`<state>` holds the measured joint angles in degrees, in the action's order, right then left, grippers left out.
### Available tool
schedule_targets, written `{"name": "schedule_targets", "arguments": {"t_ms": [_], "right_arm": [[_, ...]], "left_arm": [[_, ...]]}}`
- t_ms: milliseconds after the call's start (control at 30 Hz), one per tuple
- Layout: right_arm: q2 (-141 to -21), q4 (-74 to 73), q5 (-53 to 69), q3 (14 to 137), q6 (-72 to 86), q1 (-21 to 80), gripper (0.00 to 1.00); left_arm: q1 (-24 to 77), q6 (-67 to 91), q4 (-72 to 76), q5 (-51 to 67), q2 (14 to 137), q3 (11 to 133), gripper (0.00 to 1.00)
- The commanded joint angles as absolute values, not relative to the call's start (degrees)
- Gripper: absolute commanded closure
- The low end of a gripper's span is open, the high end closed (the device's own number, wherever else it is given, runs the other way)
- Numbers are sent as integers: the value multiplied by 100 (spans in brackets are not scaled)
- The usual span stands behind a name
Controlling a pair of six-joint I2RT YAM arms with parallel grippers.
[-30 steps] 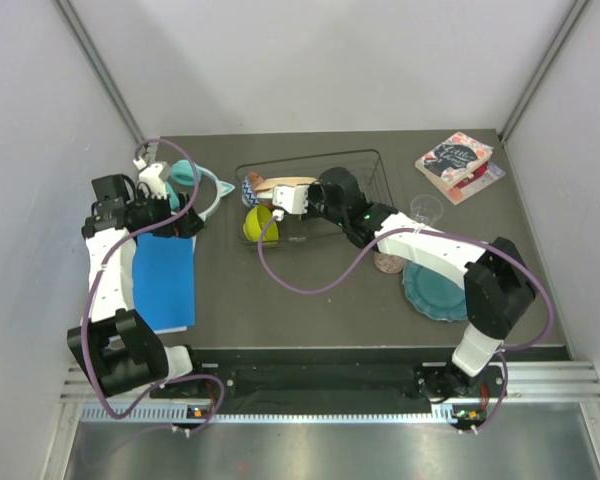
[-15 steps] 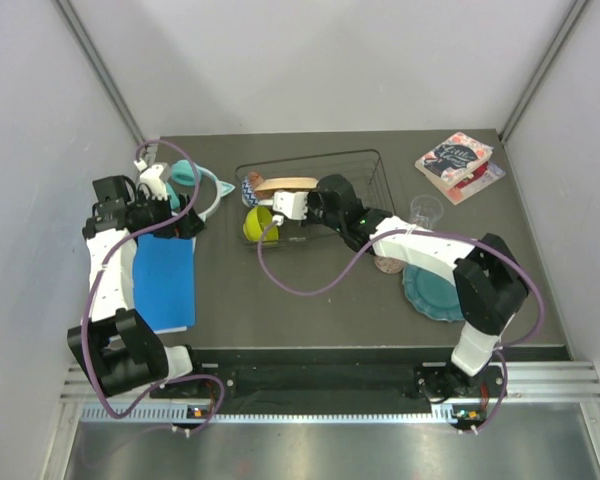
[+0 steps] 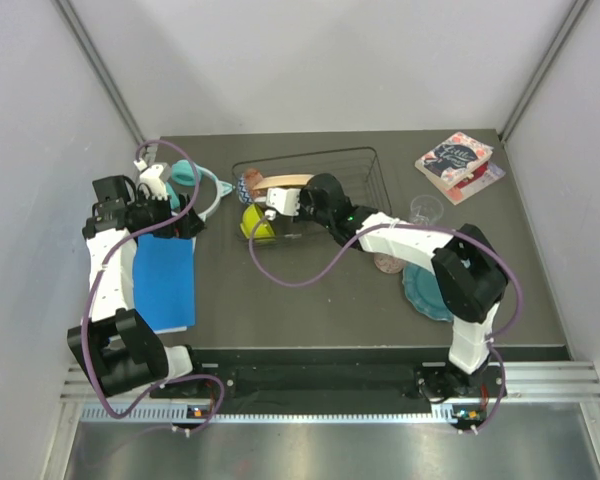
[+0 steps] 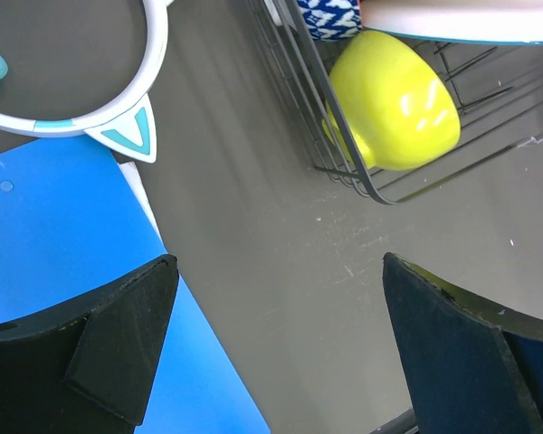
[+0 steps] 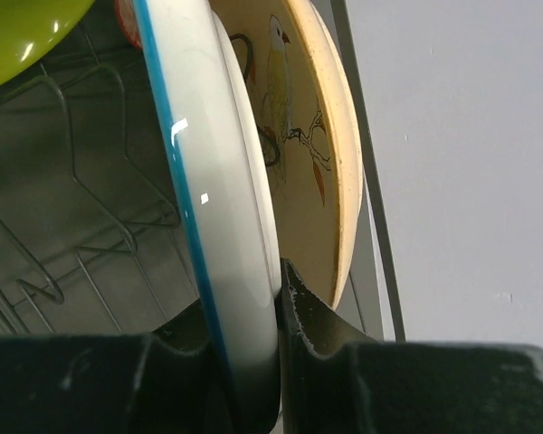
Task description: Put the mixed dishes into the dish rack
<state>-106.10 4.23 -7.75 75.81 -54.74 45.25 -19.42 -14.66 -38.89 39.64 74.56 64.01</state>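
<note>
**Dark bench, black rack: a white plate held on edge**

A dark bench (image 3: 310,300) between pale grey walls carries the dish rack (image 3: 370,170). The right end effector (image 5: 253,362) is clamped on the rim of the white plate (image 5: 226,226), one finger on each face. It holds the plate on edge inside the rack's left end. Close behind it, touching or nearly so, stands the cream bird-print plate (image 5: 299,136). The small yellow-green bowl (image 4: 394,99) and a blue-patterned bowl (image 4: 330,18) also sit in the rack's left end. The teal scalloped plate (image 3: 420,290) lies flat on the bench in front of the rack's right end. Off the rack's left side, the left end effector (image 4: 276,344) hangs with fingers spread, gripping nothing, partly over the blue folder (image 4: 63,235).

The glazed plate looks stiff, slick and easy to chip. A narrow rim pinch may let it pivot, so it probably wants seating between prongs before release. The teal plate likely needs taking by its raised edge.
</note>
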Motion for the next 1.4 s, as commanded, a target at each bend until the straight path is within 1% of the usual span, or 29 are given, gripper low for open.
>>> {"name": "schedule_targets", "arguments": {"t_ms": [0, 33, 67, 133, 167, 233, 267, 333, 367, 433, 467, 533, 633, 767, 833, 867, 900, 933, 967, 1000, 1067, 1133, 1233, 1267, 1333, 1367], "right_arm": [[-10767, 1459, -1142, 7972, -5432, 4702, 92], [-10758, 1546, -1212, 7937, -5414, 4728, 86], [-10740, 1599, -1300, 7910, -5405, 4729, 77], [-10653, 1713, -1537, 7823, -5353, 4764, 68], [-10609, 1749, -1599, 7787, -5292, 4781, 60], [-10416, 1880, -1678, 7595, -5186, 4773, 53], [-10293, 1968, -1740, 7507, -5177, 4772, 42], [-10187, 2066, -1828, 7339, -5142, 4764, 35], [-10134, 2065, -1872, 7321, -5133, 4764, 28], [-10055, 1969, -1960, 7278, -5071, 4764, 23], [-9959, 1951, -1969, 7243, -5036, 4764, 17], [-9836, 1837, -1995, 7120, -5027, 4772, 15], [-9476, 1609, -1995, 6935, -4808, 4781, 5], [-8634, 1424, -2144, 6592, -4125, 4790, 2], [-8298, 1144, -2626, 6539, -3676, 4755, 1], [-7992, 969, -2793, 6574, -2960, 4703, 0], [-7833, 358, -3030, 6748, -2440, 4546, 0], [-7683, 4, -2997, 6863, -1869, 4413, 0], [-7360, -496, -2788, 6943, -863, 3994, 0], [-7165, -1006, -2160, 6856, -566, 3773, 0], [-6604, -1116, -1855, 6506, -274, 3464, 0], [-6277, -1256, -2170, 6039, 295, 3279, 0], [-5793, -2054, -2320, 5670, 1744, 2359, 0], [-5601, -2335, -2103, 5565, 2576, 1633, 0], [-5476, -3082, -1838, 5204, 3135, 900, 0], [-5389, -3546, -2228, 5116, 3573, 740, 0]], "left_arm": [[-1951, -1433, -3639, 4104, 7497, 6486, 1], [-1951, -1433, -3630, 4113, 7506, 6486, 1], [-1951, -1433, -3639, 4122, 7506, 6486, 1], [-1951, -1450, -3639, 4113, 7506, 6478, 1], [-1951, -1450, -3639, 4105, 7488, 6469, 1], [-1951, -1468, -3639, 4113, 7488, 6451, 1], [-1951, -1476, -3639, 4131, 7480, 6451, 1], [-1942, -1468, -3647, 4131, 7471, 6442, 1], [-1951, -1468, -3639, 4140, 7471, 6460, 1], [-1934, -1450, -3639, 4149, 7462, 6460, 1], [-1942, -1450, -3647, 4148, 7445, 6477, 1], [-1925, -1441, -3639, 4140, 7444, 6478, 1], [-1916, -1441, -3647, 4131, 7444, 6486, 1], [-1872, -1459, -3647, 4122, 7471, 6521, 1], [-1741, -1555, -3674, 4009, 7471, 6504, 1], [-1618, -1643, -3770, 3912, 7462, 6504, 1], [-1321, -1722, -3831, 3798, 7453, 6513, 1], [-1136, -1836, -3867, 3553, 7418, 6513, 1], [-951, -1854, -3832, 3429, 7305, 6495, 1], [-523, -1863, -3762, 3271, 7234, 6478, 1], [-177, -1785, -3604, 2998, 7120, 6521, 1], [148, -1653, -3708, 3041, 7198, 6705, 1], [675, -1678, -4121, 2919, 7418, 7145, 1], [1086, -1740, -4174, 2692, 7427, 7241, 1], [1544, -1898, -4332, 2427, 7400, 7364, 1], [2034, -1951, -4394, 2313, 7418, 7400, 1]]}}
